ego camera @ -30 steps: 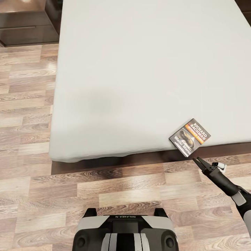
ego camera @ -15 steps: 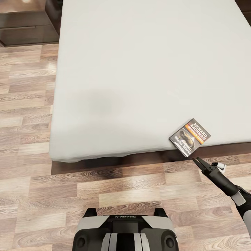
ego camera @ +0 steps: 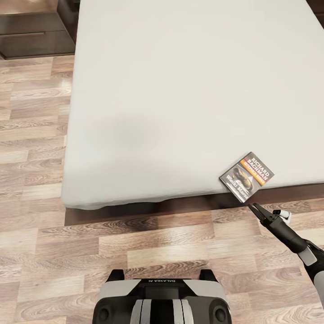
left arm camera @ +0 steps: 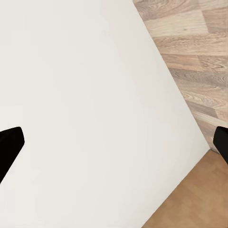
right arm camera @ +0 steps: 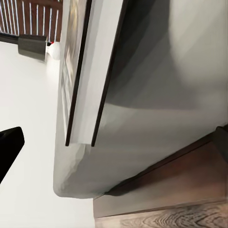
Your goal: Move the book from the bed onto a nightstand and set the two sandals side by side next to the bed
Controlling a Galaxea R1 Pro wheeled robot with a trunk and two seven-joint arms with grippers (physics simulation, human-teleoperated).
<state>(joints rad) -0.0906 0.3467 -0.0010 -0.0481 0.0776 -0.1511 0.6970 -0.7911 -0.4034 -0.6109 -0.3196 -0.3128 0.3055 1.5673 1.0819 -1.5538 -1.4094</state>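
Where the book lies: on the bed (ego camera: 180, 90), the book (ego camera: 246, 176) overhangs its near edge slightly.
Right gripper: right gripper (ego camera: 257, 210) just short of the book, fingers spread wide, empty.
Handling: likely light, thin, stiff; best pinched at the overhanging corner.

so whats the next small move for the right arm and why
Probably ease the right end effector forward to the book: it sits just short of the book, whose corner overhangs the bed edge, offering an edge to pinch.
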